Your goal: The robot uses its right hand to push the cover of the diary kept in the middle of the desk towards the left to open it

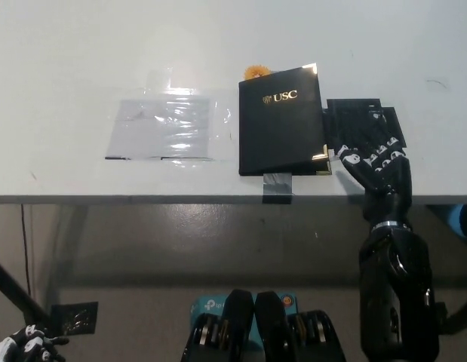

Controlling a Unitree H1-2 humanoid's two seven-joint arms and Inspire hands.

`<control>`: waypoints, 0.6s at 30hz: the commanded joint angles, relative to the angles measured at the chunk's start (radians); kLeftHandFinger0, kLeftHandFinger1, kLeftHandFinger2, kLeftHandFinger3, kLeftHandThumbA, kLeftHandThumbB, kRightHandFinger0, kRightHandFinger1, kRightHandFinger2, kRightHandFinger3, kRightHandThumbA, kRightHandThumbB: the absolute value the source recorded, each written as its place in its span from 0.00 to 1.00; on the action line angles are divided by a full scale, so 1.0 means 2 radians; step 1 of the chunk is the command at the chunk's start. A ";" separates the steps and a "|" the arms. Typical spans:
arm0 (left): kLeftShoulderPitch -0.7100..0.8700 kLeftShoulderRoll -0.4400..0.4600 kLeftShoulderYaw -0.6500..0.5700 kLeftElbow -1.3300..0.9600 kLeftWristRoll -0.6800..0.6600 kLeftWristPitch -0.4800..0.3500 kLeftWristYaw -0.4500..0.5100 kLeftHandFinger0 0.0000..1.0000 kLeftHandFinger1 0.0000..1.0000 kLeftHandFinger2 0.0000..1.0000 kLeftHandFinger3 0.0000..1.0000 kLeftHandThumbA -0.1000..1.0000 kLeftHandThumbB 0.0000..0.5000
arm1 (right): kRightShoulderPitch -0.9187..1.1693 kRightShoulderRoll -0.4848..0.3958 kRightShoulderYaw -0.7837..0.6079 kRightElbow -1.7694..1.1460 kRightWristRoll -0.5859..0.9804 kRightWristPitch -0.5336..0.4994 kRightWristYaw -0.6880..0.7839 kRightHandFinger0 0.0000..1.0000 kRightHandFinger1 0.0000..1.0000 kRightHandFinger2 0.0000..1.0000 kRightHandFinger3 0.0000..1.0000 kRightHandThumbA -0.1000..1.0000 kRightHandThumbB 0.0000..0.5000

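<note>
White desk [82,60] carries a closed black diary with gold "USC" lettering [281,121] near its front edge. Black right hand [373,154] rests just beside the diary's right edge, fingers [352,159] curled together, gripping nothing. White left hand [26,348] hangs low at bottom left; finger state cannot be told.

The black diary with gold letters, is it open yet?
No, the black diary with gold letters lies shut with its cover flat, and the black right hand sits at its right edge.
</note>
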 commanded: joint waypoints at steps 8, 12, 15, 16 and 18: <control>0.000 0.005 0.004 -0.012 -0.008 -0.012 -0.004 0.37 0.50 0.27 0.33 0.41 1.00 | -0.010 0.043 -0.013 0.046 0.035 -0.051 -0.026 0.83 0.88 0.90 1.00 0.90 0.19; -0.004 0.006 0.002 -0.009 -0.005 -0.017 -0.006 0.36 0.49 0.26 0.33 0.42 1.00 | -0.021 0.051 -0.014 0.065 0.044 -0.056 -0.028 1.00 1.00 1.00 1.00 0.90 0.16; -0.004 0.007 0.001 -0.009 -0.006 -0.018 -0.009 0.38 0.50 0.26 0.33 0.44 1.00 | -0.037 0.057 -0.018 0.076 0.057 -0.052 -0.032 1.00 1.00 1.00 1.00 0.90 0.17; -0.004 0.008 0.001 -0.010 -0.007 -0.018 -0.011 0.40 0.51 0.27 0.34 0.45 1.00 | -0.043 0.058 -0.020 0.081 0.060 -0.052 -0.035 1.00 1.00 1.00 1.00 0.91 0.15; -0.005 0.009 0.001 -0.004 -0.009 -0.022 -0.015 0.42 0.53 0.28 0.35 0.46 1.00 | -0.051 0.059 -0.020 0.086 0.062 -0.051 -0.039 1.00 1.00 1.00 1.00 0.91 0.15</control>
